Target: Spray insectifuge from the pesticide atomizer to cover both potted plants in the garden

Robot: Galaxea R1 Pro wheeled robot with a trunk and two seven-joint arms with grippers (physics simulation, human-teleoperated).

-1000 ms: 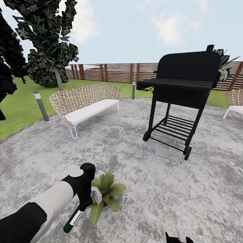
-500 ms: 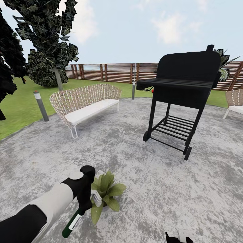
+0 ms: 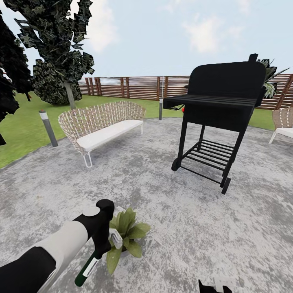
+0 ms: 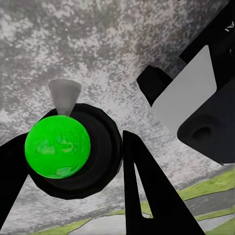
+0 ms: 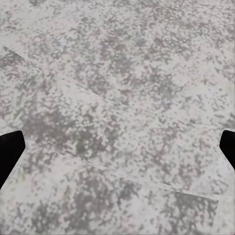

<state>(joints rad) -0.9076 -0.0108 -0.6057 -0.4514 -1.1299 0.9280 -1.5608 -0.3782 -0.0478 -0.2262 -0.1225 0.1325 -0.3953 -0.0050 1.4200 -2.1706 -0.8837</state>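
In the head view my left gripper [image 3: 101, 245] is shut on the pesticide atomizer [image 3: 86, 270], a slim dark-green bottle hanging tilted, with its whitish trigger head [image 3: 116, 240] against the leaves. Just right of it a potted plant [image 3: 129, 232] with broad light-green leaves stands on the stone patio [image 3: 195, 219]. The left wrist view looks along the bottle's bright green round end [image 4: 58, 146], held between black fingers [image 4: 142, 196]. My right gripper [image 3: 215, 285] sits at the bottom edge. In the right wrist view it is open over bare stone, with its fingertips [image 5: 10, 152] far apart.
A black barbecue grill [image 3: 217, 118] on wheels stands ahead to the right, and a wicker bench [image 3: 99, 124] ahead to the left. Also in view are a bollard light [image 3: 48, 128], a dark tree [image 3: 57, 53], lawn [image 3: 20, 130], the slat fence [image 3: 134, 87] and another wicker chair [image 3: 283, 122].
The whole view has shifted slightly, so the camera moved. The atomizer in my left gripper has dropped and tilted a little toward the bottom left.
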